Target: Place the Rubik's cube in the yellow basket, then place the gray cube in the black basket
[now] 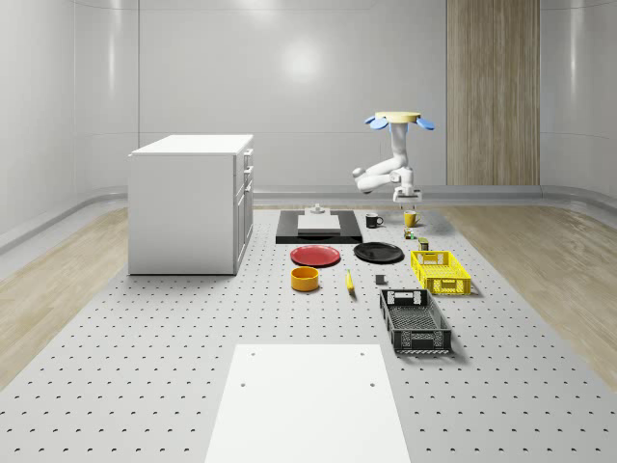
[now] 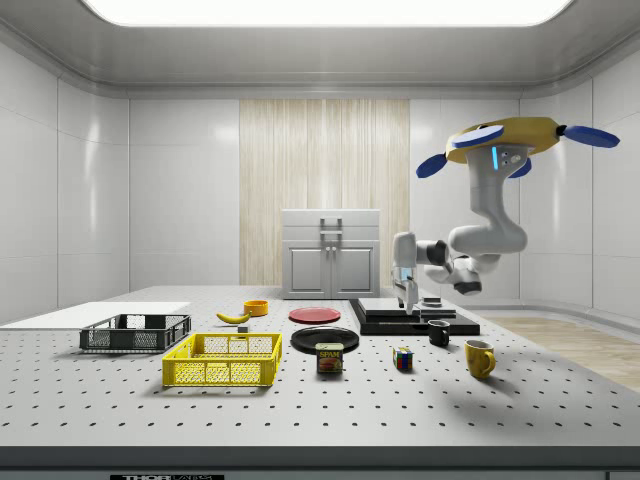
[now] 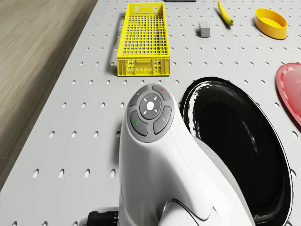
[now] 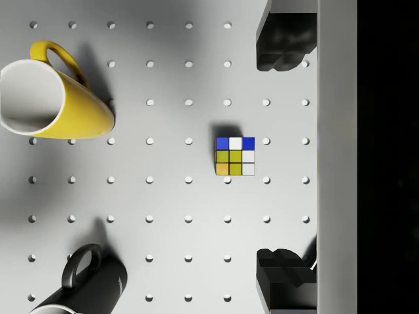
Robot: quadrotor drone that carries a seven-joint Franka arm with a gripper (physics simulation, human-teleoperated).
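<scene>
**Pincer open above Rubik's cube; both cubes on the surface**

The drone point(image 2: 520, 140) hovers well above the perforated surface point(image 1: 145, 386), over its far end near the mugs. The arm point(image 2: 487, 225) hangs down from the drone body, bends at the elbow and reaches sideways, with the wrist turned so the pincer point(image 2: 409, 296) points straight down. In the whole-scene view the pincer point(image 1: 408, 197) sits above the yellow mug point(image 1: 411, 219).

In the wrist view the two dark fingers point(image 4: 283, 42) stand apart, nothing between them but open air. The Rubik's cube point(image 4: 235, 156) lies on the surface below, roughly midway between the fingers and not touched by either. Its upper face shows blue, white, yellow and orange tiles. It sits square on the surface, apart from the yellow mug point(image 4: 49, 91) and the black mug point(image 4: 88, 281).

In the side view the Rubik's cube point(image 2: 402, 359) rests between a tin can point(image 2: 330, 358) and the yellow mug point(image 2: 479, 357).

The yellow basket point(image 1: 440, 271) holds nothing visible. The black basket point(image 1: 415, 320) lies just beyond it, nearer the whole-scene camera. The gray cube point(image 3: 204, 28) sits on the surface between the yellow basket point(image 3: 143, 40) and a banana point(image 3: 225, 12), touching neither. A black plate point(image 3: 235, 146) lies beside the arm.
</scene>
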